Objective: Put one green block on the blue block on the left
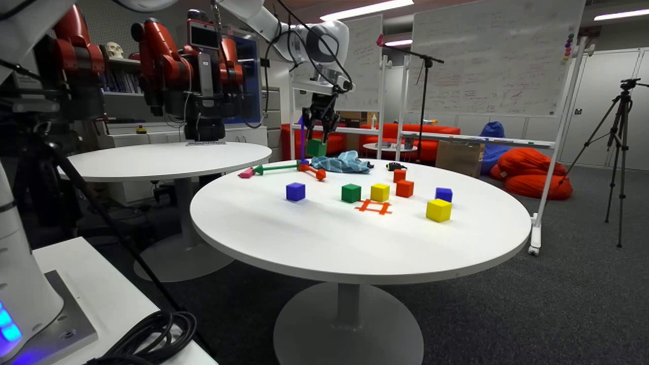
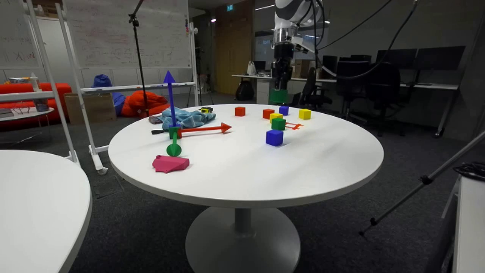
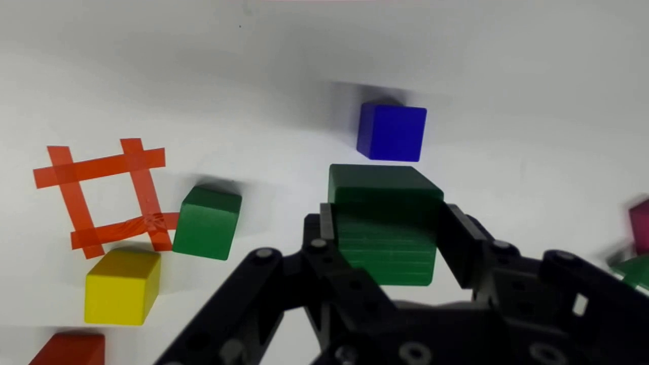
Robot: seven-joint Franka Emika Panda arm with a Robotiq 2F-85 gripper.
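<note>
My gripper [image 3: 388,215] is shut on a green block [image 3: 385,253], its fingers on two opposite sides. In both exterior views the held green block [image 1: 316,148] [image 2: 278,96] hangs well above the table. One blue block [image 3: 398,133] stands on the table, just beyond the held block in the wrist view; it also shows in both exterior views [image 1: 295,191] [image 2: 274,137], with nothing on it. A second green block [image 3: 208,223] [image 1: 351,193] [image 2: 278,124] stands beside the tape square. A second blue block [image 1: 443,194] [image 2: 283,110] stands farther off, out of the wrist view.
The round white table [image 1: 324,243] also bears yellow cubes [image 1: 380,192] [image 1: 438,210], red cubes [image 1: 404,188] [image 1: 399,175] and an orange tape square [image 3: 144,190]. An upright three-arrow axis piece [image 2: 171,102], a blue cloth [image 2: 191,118] and a pink piece [image 2: 170,163] are there too.
</note>
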